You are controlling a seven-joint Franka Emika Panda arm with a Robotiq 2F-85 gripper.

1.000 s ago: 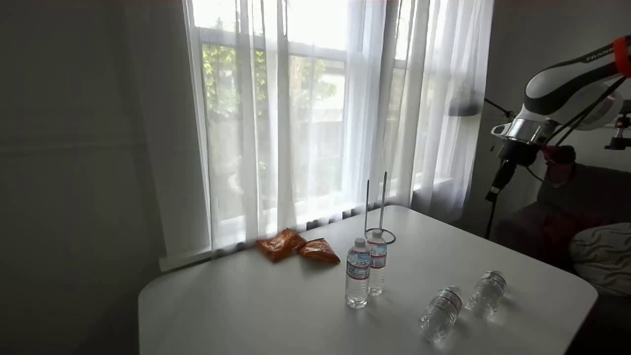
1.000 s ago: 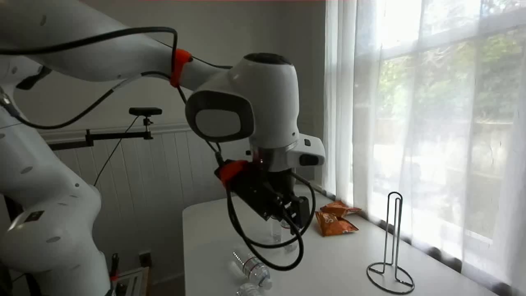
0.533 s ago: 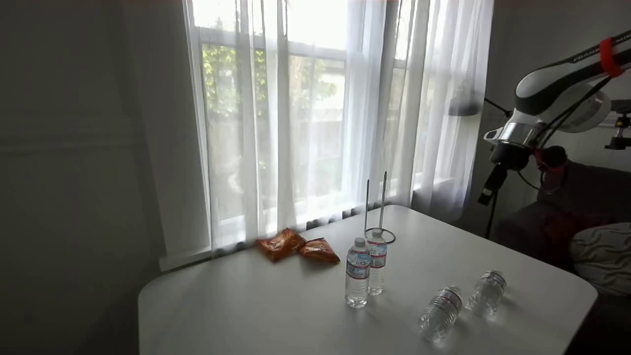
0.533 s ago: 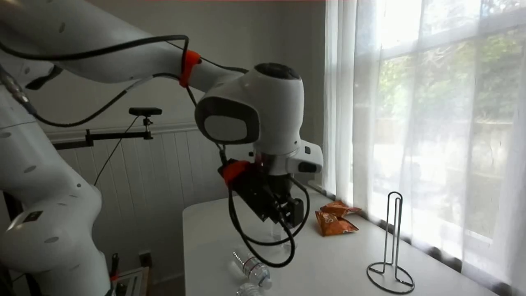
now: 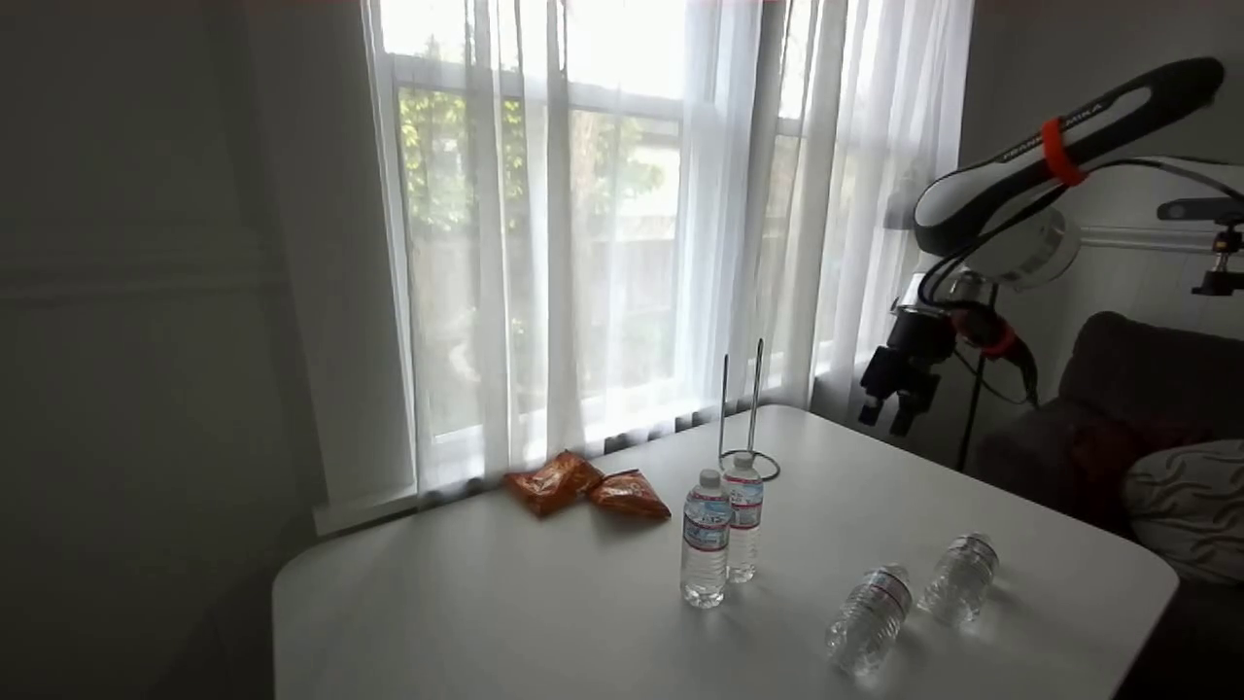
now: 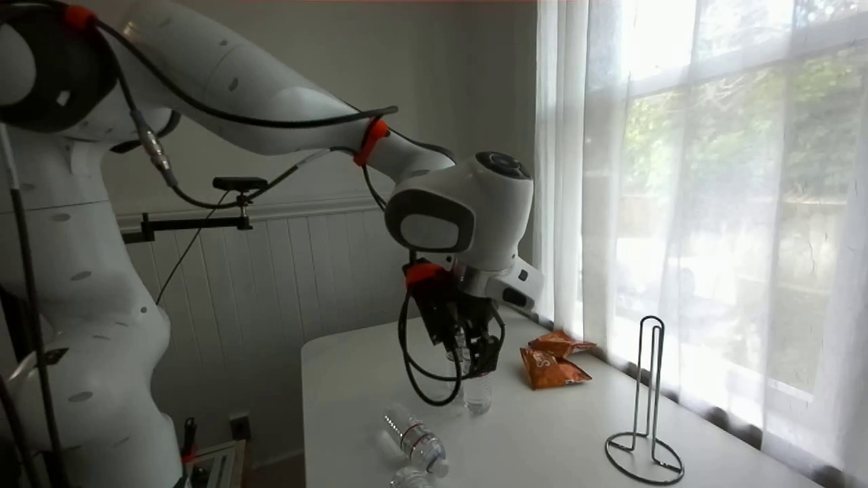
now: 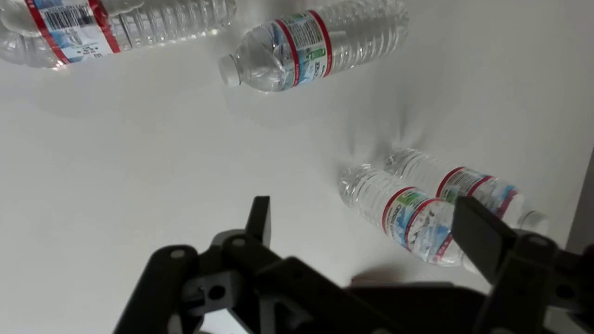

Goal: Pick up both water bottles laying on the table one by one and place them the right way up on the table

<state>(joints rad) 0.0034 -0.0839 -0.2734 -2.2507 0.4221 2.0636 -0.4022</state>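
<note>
Two clear water bottles lie on their sides on the white table: a nearer one and one beside it in an exterior view. In the wrist view these lying bottles show along the top, one whole and the other cut off by the frame's edge. Two similar bottles stand upright close together, a front one and one partly behind it. My gripper hangs above the table, open, nothing between its fingers. It partly hides the upright pair in an exterior view.
Orange packets lie near the window side of the table. A thin wire stand rises from the tabletop close to the curtains. A dark sofa with a patterned cushion sits beyond the table's edge.
The arm has swung further out over the table, and the gripper has turned so that both fingers now show in an exterior view. All the bottles stay where they were.
</note>
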